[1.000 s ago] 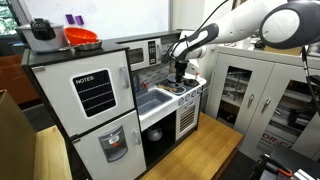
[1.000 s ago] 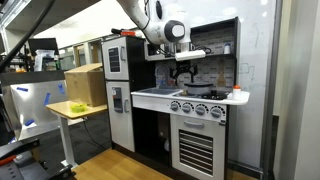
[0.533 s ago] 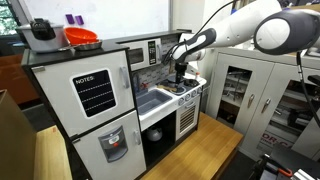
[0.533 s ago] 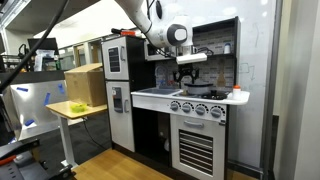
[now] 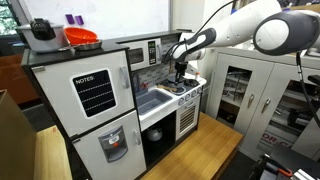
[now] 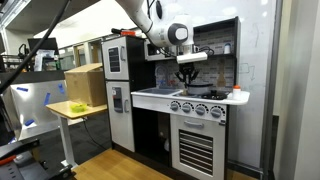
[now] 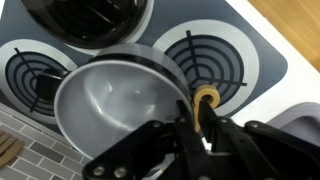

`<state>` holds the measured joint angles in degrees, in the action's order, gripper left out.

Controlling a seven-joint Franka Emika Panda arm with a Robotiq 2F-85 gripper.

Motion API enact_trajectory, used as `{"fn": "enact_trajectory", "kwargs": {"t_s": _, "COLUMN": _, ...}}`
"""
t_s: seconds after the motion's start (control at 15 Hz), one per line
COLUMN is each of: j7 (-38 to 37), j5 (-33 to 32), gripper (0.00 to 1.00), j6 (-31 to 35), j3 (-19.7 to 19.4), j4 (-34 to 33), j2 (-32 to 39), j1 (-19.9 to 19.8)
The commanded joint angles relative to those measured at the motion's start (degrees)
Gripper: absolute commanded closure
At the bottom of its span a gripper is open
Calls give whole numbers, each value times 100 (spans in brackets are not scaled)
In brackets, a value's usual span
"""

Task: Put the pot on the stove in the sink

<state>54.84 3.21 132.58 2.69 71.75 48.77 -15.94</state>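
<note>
In an exterior view the white arm (image 5: 250, 25) reaches in from the upper right, and its gripper (image 5: 181, 72) hangs over the stove (image 5: 190, 90) of a toy kitchen, right of centre. The sink (image 5: 153, 101) lies just left of the stove. Whatever sits on the burners is too small to make out here, and so is the set of the jaws. In an exterior view from the front, the gripper (image 6: 187, 78) is low over the stove top (image 6: 205, 96) near mid-frame. Its fingers stand out against the lighter back wall, and the sink basin is partly hidden behind the counter edge. In the wrist view the grey pot (image 7: 115, 95) fills the centre, standing on the stove between two coil burners (image 7: 215, 55), not in the sink. A dark pan (image 7: 95, 15) is cut off by the top edge. The gripper (image 7: 195, 122) rises from the bottom edge, its black fingers (image 7: 150, 145) drawn in around the pot's rim, beside a yellowish ring (image 7: 206, 97). I cannot tell whether they actually pinch it.
</note>
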Motion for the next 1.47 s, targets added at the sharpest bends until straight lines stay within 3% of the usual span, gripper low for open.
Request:
{"fn": "enact_trajectory", "kwargs": {"t_s": 0.0, "j7": -131, "j5": -57, "gripper": 100, "j6": -92, "j3": -16, "j4": -91, "j2": -21, "j1": 19}}
{"fn": "enact_trajectory", "kwargs": {"t_s": 0.47, "j7": -89, "j5": -14, "gripper": 99, "j6": -570, "j3": 46, "j4": 295, "j2": -713, "j1": 39}}
{"fn": "enact_trajectory", "kwargs": {"t_s": 0.87, "j7": 377, "j5": 557, "gripper": 99, "j6": -1965, "j3": 441, "j4": 875, "j2": -1425, "j1": 3}}
{"fn": "enact_trajectory", "kwargs": {"t_s": 1.27, "j7": 1271, "j5": 1305, "gripper": 99, "j6": -1490, "j3": 644, "j4": 1843, "j2": -1896, "j1": 111}}
{"fn": "enact_trajectory", "kwargs": {"t_s": 1.4, "j7": 1257, "j5": 1444, "gripper": 99, "j6": -1172, "j3": 573, "j4": 2125, "j2": -1996, "j1": 227}}
